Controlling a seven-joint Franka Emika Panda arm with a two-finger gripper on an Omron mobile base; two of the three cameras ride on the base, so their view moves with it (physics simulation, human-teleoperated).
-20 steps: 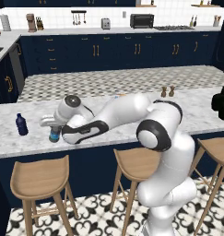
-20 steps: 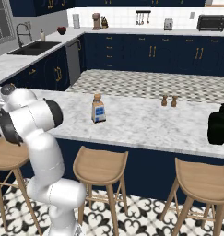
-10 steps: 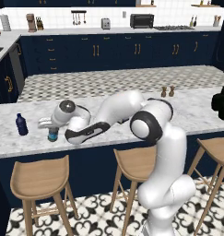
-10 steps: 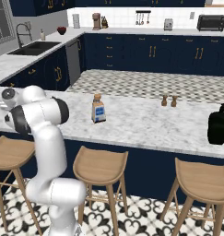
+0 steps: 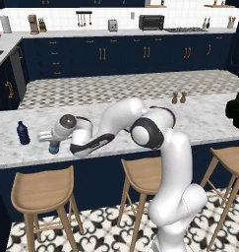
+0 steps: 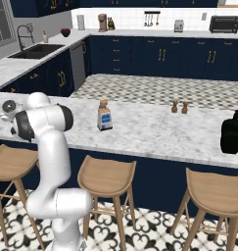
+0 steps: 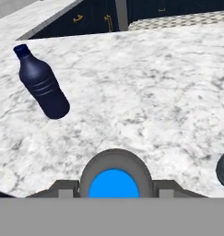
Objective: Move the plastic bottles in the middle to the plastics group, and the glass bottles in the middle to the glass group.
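We see water bottle (image 7: pixel 115 182) upright at left near edge of worktop (image 5: pixel 204 120), blue cap up, pincer (image 5: pixel 53 142) clenched on it. Navy bottle (image 5: pixel 23 133) stands near, to its left. Pale stoppered bottle (image 6: pixel 105 115) mid-worktop; black bottle (image 6: pixel 232 133) far right.

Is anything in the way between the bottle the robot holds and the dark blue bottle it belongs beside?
Nothing visible. The end effector is shut on the water bottle, and bare marble counter lies between it and the navy bottle.
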